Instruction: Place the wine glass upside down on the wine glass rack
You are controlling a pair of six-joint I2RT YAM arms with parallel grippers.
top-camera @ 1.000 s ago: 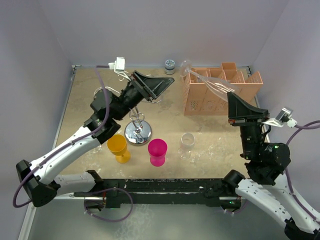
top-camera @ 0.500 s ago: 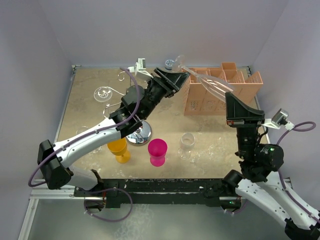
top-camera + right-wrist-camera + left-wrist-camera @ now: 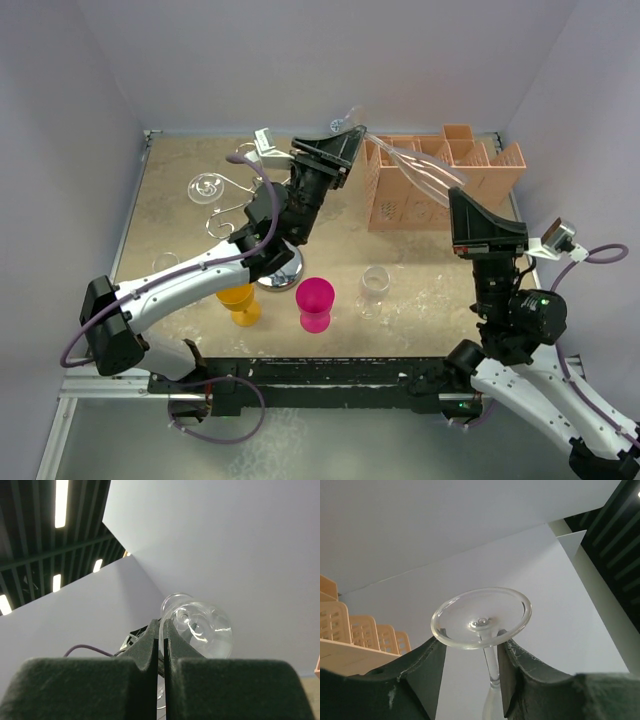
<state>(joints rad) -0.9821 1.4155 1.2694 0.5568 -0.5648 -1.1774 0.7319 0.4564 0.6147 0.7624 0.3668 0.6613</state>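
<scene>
The clear wine glass (image 3: 420, 170) hangs in the air on its side above the back of the table. My right gripper (image 3: 456, 192) is shut on the rim of its bowl; in the right wrist view the gripper (image 3: 161, 623) pinches the wall of the glass (image 3: 202, 630). My left gripper (image 3: 345, 140) is open, with its jaws on either side of the stem just under the foot. In the left wrist view the round foot (image 3: 481, 617) sits above the fingers (image 3: 427, 670), with a gap to the left of the stem. The silver wine glass rack (image 3: 212, 188) stands at left, its base partly hidden by my left arm.
An orange-pink slotted box (image 3: 470, 160) stands at the back right under the glass. A yellow cup (image 3: 238, 298), a magenta cup (image 3: 315, 304) and a small clear glass (image 3: 373, 290) stand near the front. Walls close in the table at the back and sides.
My left arm swung from above the rack to the right and back, and its open jaws now straddle the stem of the glass. The right gripper kept holding the glass almost still.
</scene>
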